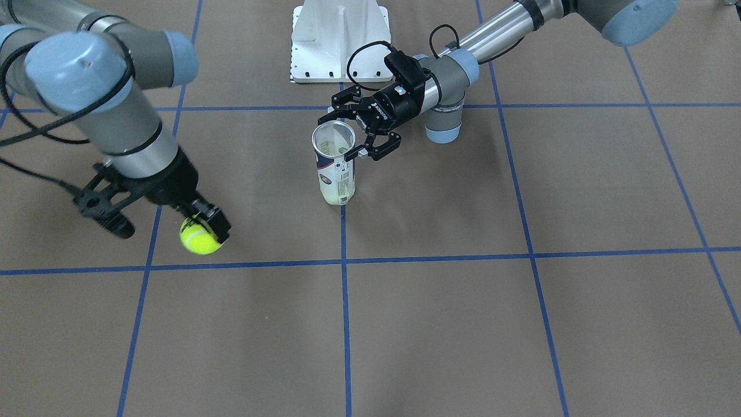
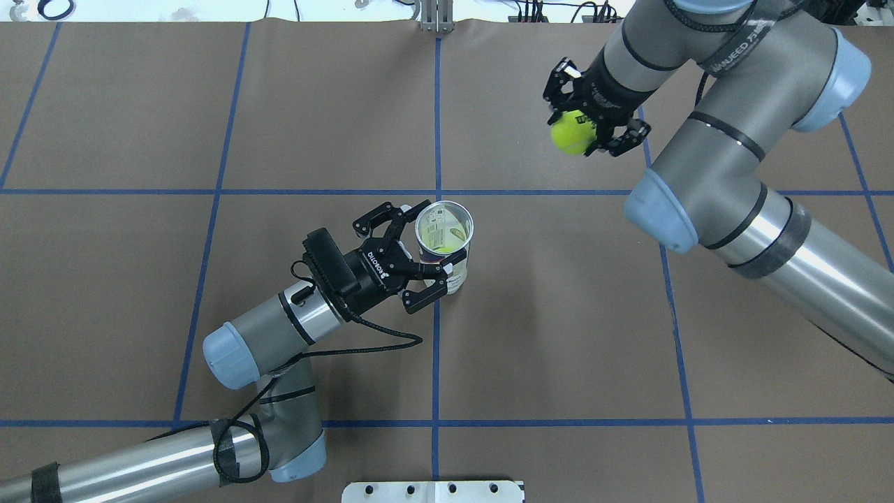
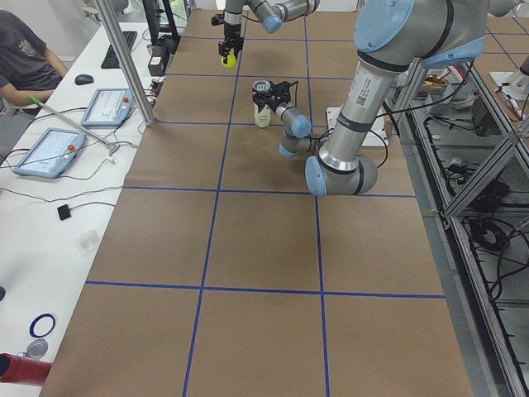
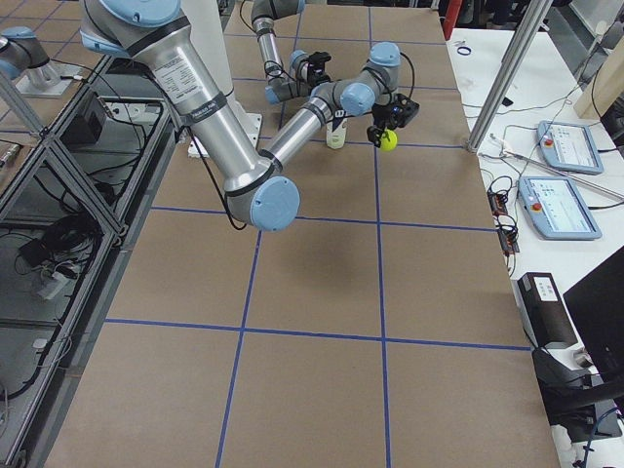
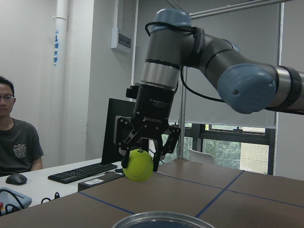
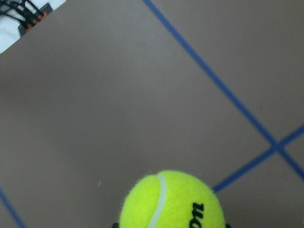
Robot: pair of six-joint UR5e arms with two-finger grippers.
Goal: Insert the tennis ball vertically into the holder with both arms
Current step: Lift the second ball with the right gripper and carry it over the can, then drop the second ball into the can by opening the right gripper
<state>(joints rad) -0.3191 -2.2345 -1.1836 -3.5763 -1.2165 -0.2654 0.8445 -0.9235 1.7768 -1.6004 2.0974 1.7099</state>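
Tennis ball [image 2: 571,134], bright yellow-green, is pinched between the two black fingers of the right claw [image 2: 583,133]. The claw points downward and holds the ball clear of the brown worktop [image 2: 559,314]. Ball and claw hang over the robot's right half of the worktop, toward the edge farthest from the robot.

The can [image 1: 336,171] is a clear plastic tube with a white and navy label and a metal rim. It stands upright, mouth open to the ceiling, near the middle of the worktop and a little closer to the robot's edge. It sits on a blue tape line [image 2: 436,349].

The left claw [image 2: 434,239] reaches in sideways at the can's upper part. Its fingers are spread wide around the tube and press it from opposite sides, gripping it. Something yellow-green shows at the can's bottom through the clear wall. Held ball and can are well apart.
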